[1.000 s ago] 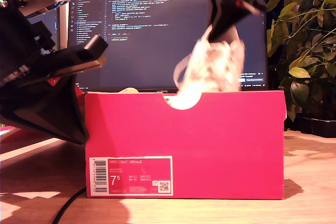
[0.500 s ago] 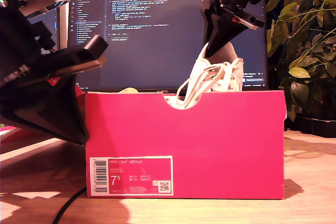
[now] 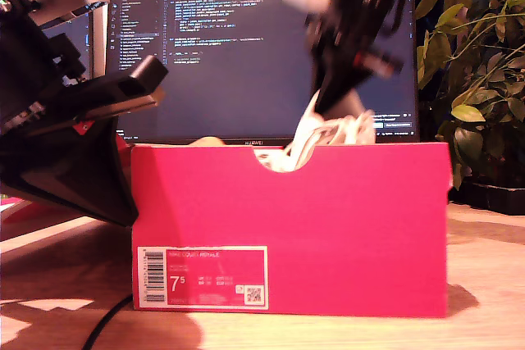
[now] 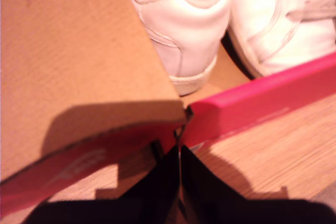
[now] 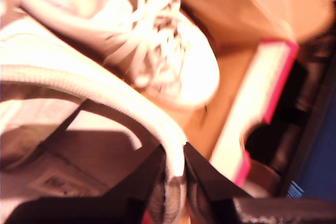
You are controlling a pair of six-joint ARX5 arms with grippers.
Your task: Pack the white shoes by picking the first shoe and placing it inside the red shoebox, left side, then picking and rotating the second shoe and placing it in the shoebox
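Two white shoes showed in the wrist views: the first shoe (image 4: 184,30) already sat on the floor of the red shoebox (image 3: 353,227), heel toward the corner, and the second shoe (image 3: 332,133) stood partly above the rim near the half-round notch, toward the exterior view's right. So I judged the task well past halfway: one shoe packed, the other going in but not yet settled or let go. My second claw (image 5: 176,169) was clenched on the second shoe's collar edge, which ran between its fingers. My first claw (image 4: 178,153) was pinched shut on the box's corner, where the lid flap (image 4: 68,40) met the wall, seemingly steadying it. There was one box, with one white size label (image 3: 201,276) reading 7.5, resting on the wooden desk (image 3: 484,284). Behind it stood a large monitor (image 3: 238,55) showing code, part of another screen at the left edge, and a leafy plant (image 3: 472,63) at the exterior view's right.
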